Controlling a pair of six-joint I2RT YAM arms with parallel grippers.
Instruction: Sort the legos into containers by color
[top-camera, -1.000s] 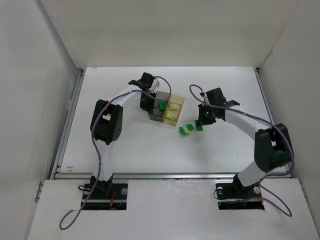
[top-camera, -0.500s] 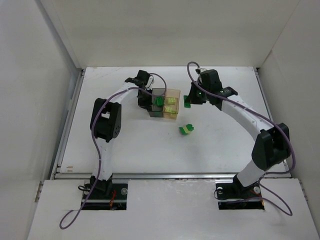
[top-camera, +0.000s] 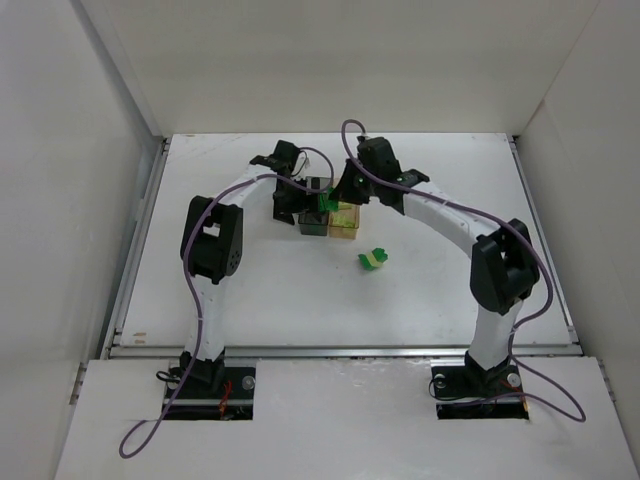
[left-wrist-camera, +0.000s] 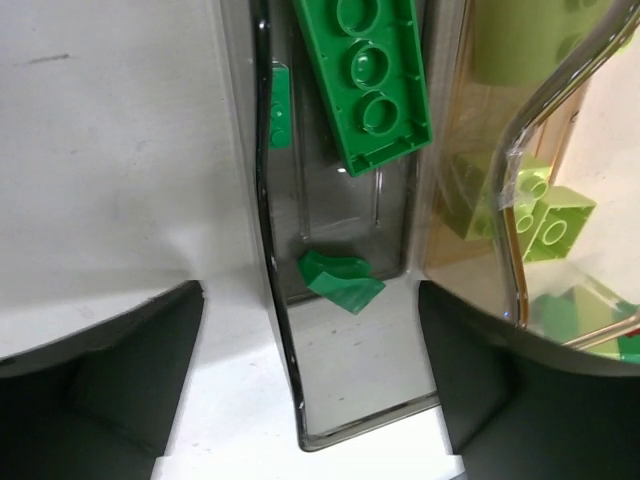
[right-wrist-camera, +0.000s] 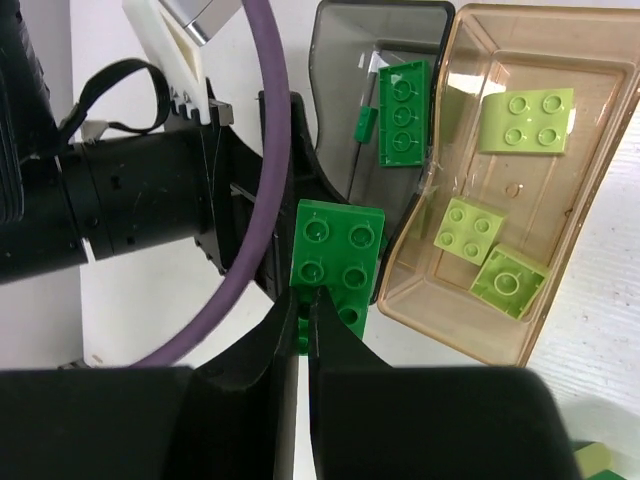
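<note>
The two joined containers stand mid-table, the smoky grey bin (top-camera: 312, 222) on the left and the amber bin (top-camera: 346, 221) on the right. My left gripper (top-camera: 297, 203) is open, its jaws straddling the grey bin's wall (left-wrist-camera: 272, 330). A dark green lego (left-wrist-camera: 365, 80) lies inside that bin (right-wrist-camera: 345, 100). My right gripper (right-wrist-camera: 305, 300) is shut on another dark green lego (right-wrist-camera: 335, 250), held just beside the grey bin and over the left wrist. The amber bin (right-wrist-camera: 560, 40) holds three pale yellow-green legos (right-wrist-camera: 468, 230).
A pale yellow-green lego joined to a dark green one (top-camera: 372, 258) lies on the table right of the bins. A purple cable (right-wrist-camera: 262, 150) loops close to the held lego. White walls enclose the table on three sides.
My left gripper has opened and let go of the grey bin's wall. My right arm has swung left from the table with its dark green lego to the bins.
</note>
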